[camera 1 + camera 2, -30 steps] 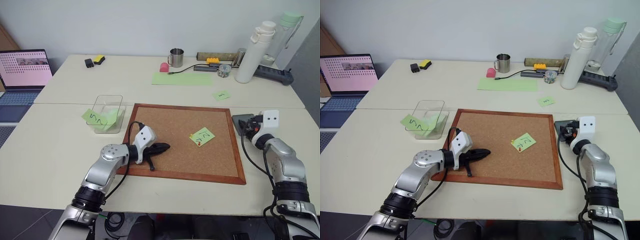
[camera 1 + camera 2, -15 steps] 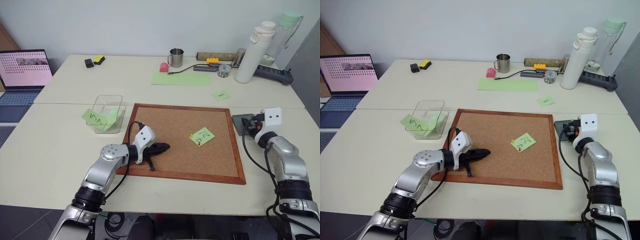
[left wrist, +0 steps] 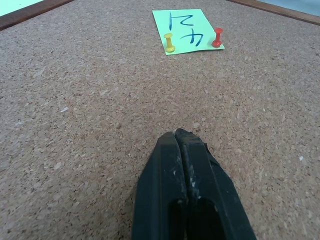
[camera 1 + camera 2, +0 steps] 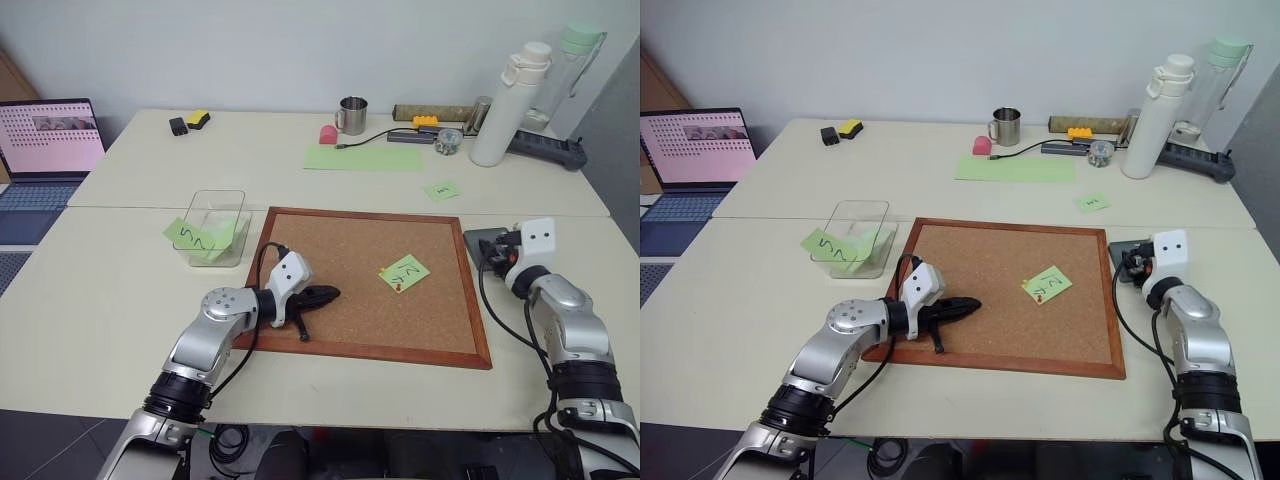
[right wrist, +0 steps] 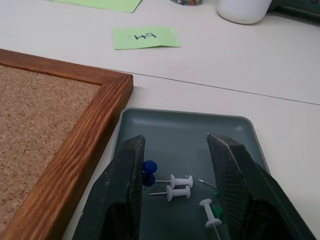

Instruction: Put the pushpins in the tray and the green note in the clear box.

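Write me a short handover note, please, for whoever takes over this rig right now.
Left pincer: shut, empty, over the corkboard, pointing toward the green note.
Right pincer: open, empty, over the tray.
Green note is pinned to the corkboard by a yellow pushpin and a red pushpin.
Tray, right of the corkboard, already holds blue, white and green pins.
Clear box stands left of the corkboard, with a squiggle note on its rim.
Left: pull both pins, tray them, then box the note.

Bright, even indoor light; soft shadows; all views sharp
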Controlling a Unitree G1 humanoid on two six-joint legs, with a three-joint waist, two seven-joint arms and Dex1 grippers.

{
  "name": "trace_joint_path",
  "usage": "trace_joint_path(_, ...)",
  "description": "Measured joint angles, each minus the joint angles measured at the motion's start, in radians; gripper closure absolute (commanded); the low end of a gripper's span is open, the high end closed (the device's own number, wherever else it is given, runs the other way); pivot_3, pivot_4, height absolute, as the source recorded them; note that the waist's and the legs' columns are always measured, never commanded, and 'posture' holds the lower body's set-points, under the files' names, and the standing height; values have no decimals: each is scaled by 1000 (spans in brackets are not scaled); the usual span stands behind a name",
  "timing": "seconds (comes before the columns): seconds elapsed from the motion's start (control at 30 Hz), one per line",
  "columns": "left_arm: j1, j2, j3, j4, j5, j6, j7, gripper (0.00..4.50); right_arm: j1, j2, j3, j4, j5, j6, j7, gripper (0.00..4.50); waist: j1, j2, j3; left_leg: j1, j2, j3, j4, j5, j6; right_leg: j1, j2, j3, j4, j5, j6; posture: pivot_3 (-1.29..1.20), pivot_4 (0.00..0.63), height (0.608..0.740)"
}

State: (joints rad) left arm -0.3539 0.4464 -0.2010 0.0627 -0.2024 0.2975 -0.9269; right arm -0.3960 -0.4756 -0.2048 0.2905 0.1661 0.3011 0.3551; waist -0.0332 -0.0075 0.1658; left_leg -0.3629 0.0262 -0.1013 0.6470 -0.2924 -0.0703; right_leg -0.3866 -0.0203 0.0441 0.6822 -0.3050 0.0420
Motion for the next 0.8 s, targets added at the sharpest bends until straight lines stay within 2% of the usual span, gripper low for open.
trace_joint_path(0.6,-4,-3,0,7,0,-4,0,4500,3,-3,-7,0,-5,7,-1,2450,0,0,0,0,0,0,0,0,0,0,0,0,0,0,0,0,150,740)
trace_joint_path(0.8,-4,-3,0,7,1,-4,1,4500,8,25,-49,-85,90,-7,39,2450,0,0,0,0,0,0,0,0,0,0,0,0,0,0,0,0,150,740)
